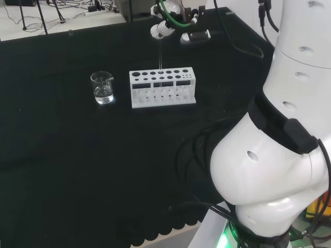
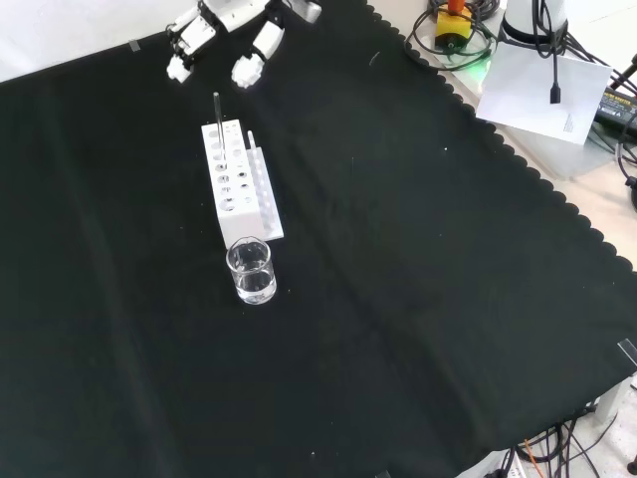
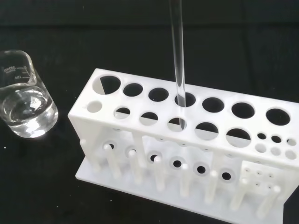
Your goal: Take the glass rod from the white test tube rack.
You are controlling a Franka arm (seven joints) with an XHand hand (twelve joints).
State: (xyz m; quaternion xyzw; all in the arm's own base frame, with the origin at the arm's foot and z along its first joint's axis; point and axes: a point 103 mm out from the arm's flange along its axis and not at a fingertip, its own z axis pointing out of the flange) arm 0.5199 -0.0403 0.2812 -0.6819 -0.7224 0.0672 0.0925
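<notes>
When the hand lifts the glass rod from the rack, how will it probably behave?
The glass rod looks thin, smooth and clear, so it is probably stiff, light, slippery and fragile. It stands upright in a hole of the white test tube rack; pulled sideways, it may catch the rim.

One white test tube rack, one glass rod, one beaker

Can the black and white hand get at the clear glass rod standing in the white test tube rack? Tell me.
Probably yes. The clear glass rod stands upright in the white test tube rack, its top free, and the hand hovers beyond it with nothing between; the beaker sits at the rack's other end.
</notes>
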